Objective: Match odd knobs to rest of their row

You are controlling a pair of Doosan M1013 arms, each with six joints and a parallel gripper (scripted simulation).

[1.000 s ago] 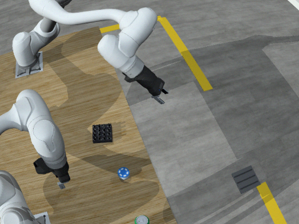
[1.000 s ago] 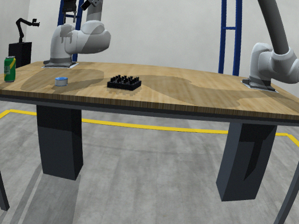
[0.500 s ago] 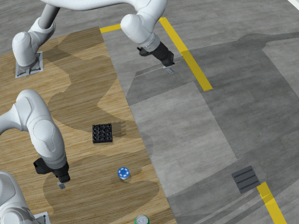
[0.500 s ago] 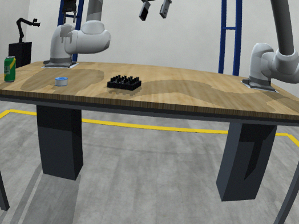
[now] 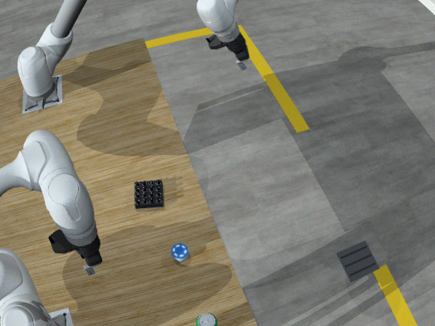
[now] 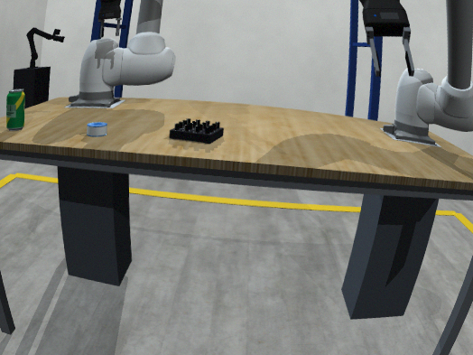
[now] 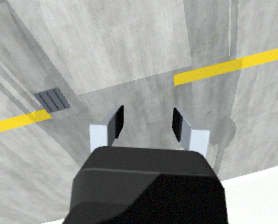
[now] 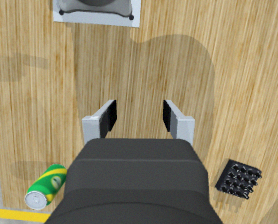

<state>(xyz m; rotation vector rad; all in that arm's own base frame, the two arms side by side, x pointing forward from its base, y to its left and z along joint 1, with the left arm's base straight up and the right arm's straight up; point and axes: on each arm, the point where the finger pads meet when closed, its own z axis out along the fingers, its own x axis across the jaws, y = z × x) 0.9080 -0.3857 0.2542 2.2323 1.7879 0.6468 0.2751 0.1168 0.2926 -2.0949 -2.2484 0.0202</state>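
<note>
The black knob box point(image 5: 149, 194) point(image 6: 197, 133) point(image 8: 239, 179) sits on the wooden table with rows of small upright knobs on top. Knob directions and row labels are too small to read. It is outside the left wrist view. My left gripper point(image 5: 241, 65) point(image 6: 394, 73) point(image 7: 148, 116) is open and empty, high up and far from the box, past the table edge, with floor below it in its wrist view. My right gripper point(image 5: 90, 270) point(image 6: 110, 34) point(image 8: 139, 109) is open and empty, high above the table, off to one side of the box.
A round blue-and-white object point(image 5: 179, 251) point(image 6: 97, 129) stands on the table point(image 5: 112, 214) point(image 6: 253, 120) near the box. A green can point(image 5: 207, 321) point(image 6: 15, 109) point(image 8: 46, 186) stands farther along. Both arm bases are mounted on the table.
</note>
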